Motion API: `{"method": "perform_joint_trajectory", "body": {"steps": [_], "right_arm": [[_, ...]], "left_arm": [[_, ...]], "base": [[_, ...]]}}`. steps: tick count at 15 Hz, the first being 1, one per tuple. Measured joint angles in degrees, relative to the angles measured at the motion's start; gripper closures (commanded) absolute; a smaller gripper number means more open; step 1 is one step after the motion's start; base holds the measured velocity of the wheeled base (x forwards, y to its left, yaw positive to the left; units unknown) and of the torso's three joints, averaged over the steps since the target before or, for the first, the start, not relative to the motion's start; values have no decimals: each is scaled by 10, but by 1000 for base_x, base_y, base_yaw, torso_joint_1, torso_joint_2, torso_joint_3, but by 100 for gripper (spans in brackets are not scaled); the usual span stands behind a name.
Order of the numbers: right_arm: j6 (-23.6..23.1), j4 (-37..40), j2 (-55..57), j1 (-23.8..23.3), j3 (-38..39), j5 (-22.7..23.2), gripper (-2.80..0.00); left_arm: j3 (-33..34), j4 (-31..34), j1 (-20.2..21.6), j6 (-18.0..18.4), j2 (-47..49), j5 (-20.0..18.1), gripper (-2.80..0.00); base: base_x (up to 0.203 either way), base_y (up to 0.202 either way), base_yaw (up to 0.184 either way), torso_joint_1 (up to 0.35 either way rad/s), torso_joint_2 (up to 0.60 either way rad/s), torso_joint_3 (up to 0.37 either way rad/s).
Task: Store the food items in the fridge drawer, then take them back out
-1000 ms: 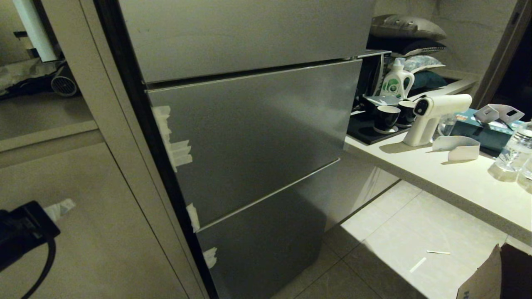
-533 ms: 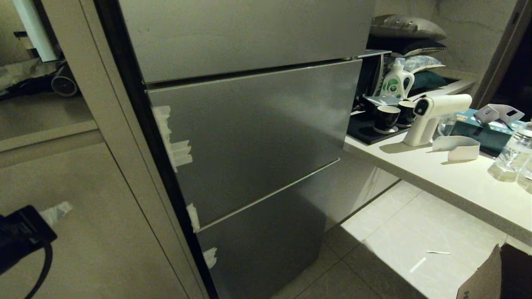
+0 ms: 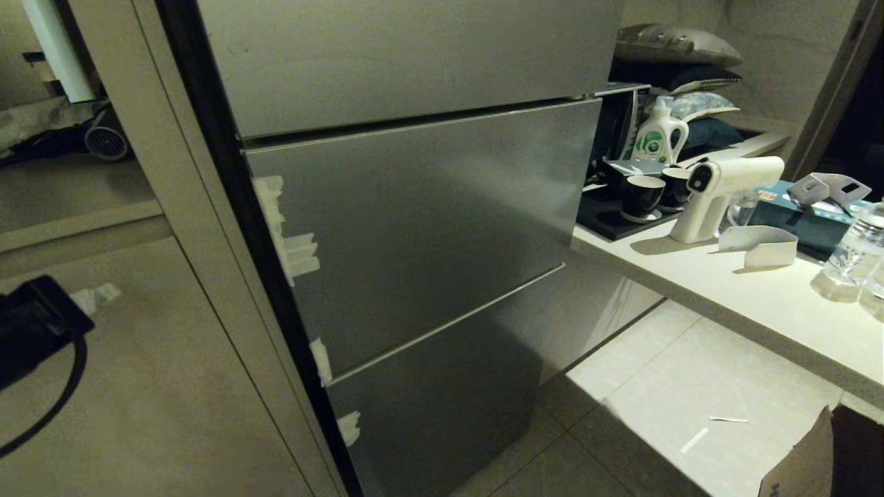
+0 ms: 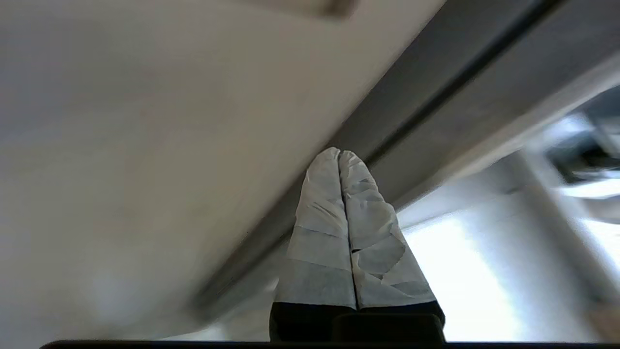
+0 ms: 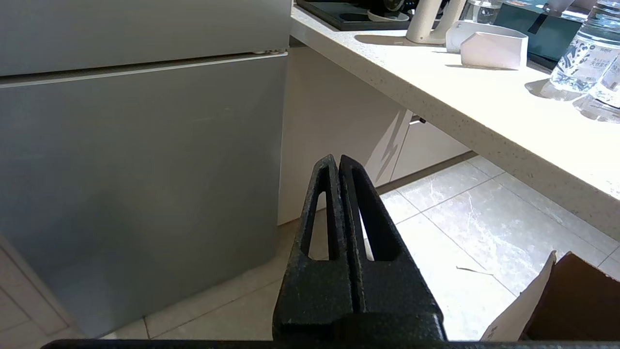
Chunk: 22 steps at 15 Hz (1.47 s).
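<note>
The food items are out of view, and so is the fridge drawer. The fridge [image 3: 428, 207] shows only shut grey steel panels with white tape scraps [image 3: 293, 252] along their left edge. My left gripper [image 3: 103, 295] is at the far left, in front of the beige cabinet side beside the fridge. Its tape-wrapped fingers [image 4: 319, 213] are pressed together, the gripper [image 4: 339, 153] shut and empty, pointing toward the dark seam between cabinet and fridge. My right gripper [image 5: 337, 160] hangs low over the floor tiles by the fridge's lower panel, shut and empty.
A pale counter [image 3: 725, 290] runs to the right of the fridge. It carries a white spray gun [image 3: 718, 186], dark cups [image 3: 646, 195], a detergent bottle [image 3: 659, 134] and clear water bottles [image 3: 856, 252]. A cardboard box [image 3: 815, 455] stands on the floor at the lower right.
My left gripper has risen along the cabinet side at the left edge of the head view. The fridge panels and the right arm have not moved.
</note>
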State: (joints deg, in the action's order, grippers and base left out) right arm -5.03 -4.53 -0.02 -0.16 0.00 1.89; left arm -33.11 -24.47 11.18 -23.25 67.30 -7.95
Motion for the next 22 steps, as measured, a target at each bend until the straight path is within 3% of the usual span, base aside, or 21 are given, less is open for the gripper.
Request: {"method": "perform_joint_trajectory", "body": {"steps": [4,8,14,17,22], "right_arm": [[1,0,0,0,0,0,0],[2,0,0,0,0,0,0],[2,0,0,0,0,0,0],[2,0,0,0,0,0,0],[2,0,0,0,0,0,0]], "left_arm": [[-51,0,-3,-98,51,-145,0],[-81,0,-14,-141,93,-199,0],[-136,-41,-60,-217,156,-185,0],[-144,-69,-75,-221,184,-131,0],[-146,-73,-72,-225,198,-101,0]], "base": [[0,0,0,0,0,0],[0,0,0,0,0,0],[0,0,0,0,0,0],[0,0,0,0,0,0],[0,0,0,0,0,0]]}}
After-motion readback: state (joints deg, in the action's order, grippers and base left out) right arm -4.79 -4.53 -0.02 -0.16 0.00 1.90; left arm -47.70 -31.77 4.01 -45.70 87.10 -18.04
